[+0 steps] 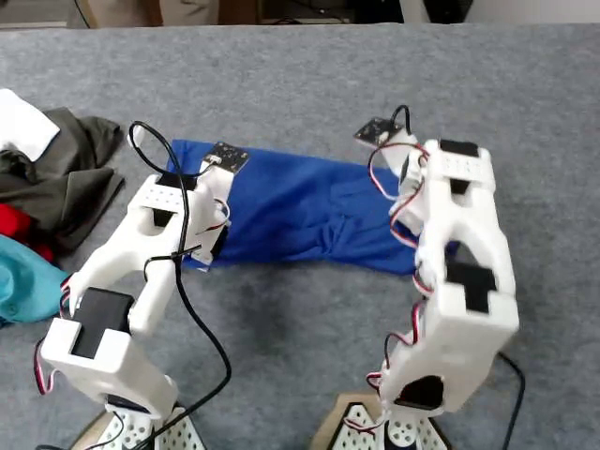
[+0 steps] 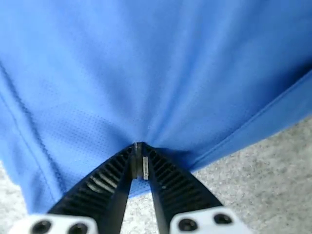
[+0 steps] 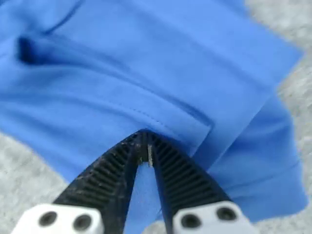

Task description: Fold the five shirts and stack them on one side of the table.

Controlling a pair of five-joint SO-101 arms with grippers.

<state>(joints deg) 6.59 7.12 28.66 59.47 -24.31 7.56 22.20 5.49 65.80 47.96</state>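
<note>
1. Blue shirt (image 1: 300, 202) lies flat on the grey felt table (image 1: 309, 84). Its long axis runs side to side across the high view, from the left arm (image 1: 150, 234) to the right arm (image 1: 459, 234), dipping slightly toward us at the right end.
2. We see a bunched crease near the middle of its near edge, and the far edge lies fairly straight.
3. Our left claw (image 2: 138, 148) is pinched tight on the shirt close to its hem. The cloth puckers into the fingertips, and grey felt shows just beyond that hem.
4. Our right claw (image 3: 144, 141) is likewise clamped on blue cloth, with its tips closed over a stitched fold of the shirt. More layers of the same cloth spread past it.
5. Edges and room: a wide band of grey felt stretches past the shirt's far edge to the back of the table, and a narrower band lies between its near edge and the two arm bases.
6. At the table's left edge, well apart from the blue shirt, sits a loose heap of clothes: a dark olive shirt (image 1: 80, 169), a white piece (image 1: 21, 122) on top of it, a red piece (image 1: 14, 220) below, and a teal shirt (image 1: 23, 281) nearest us. The heap is crumpled, not folded.
</note>
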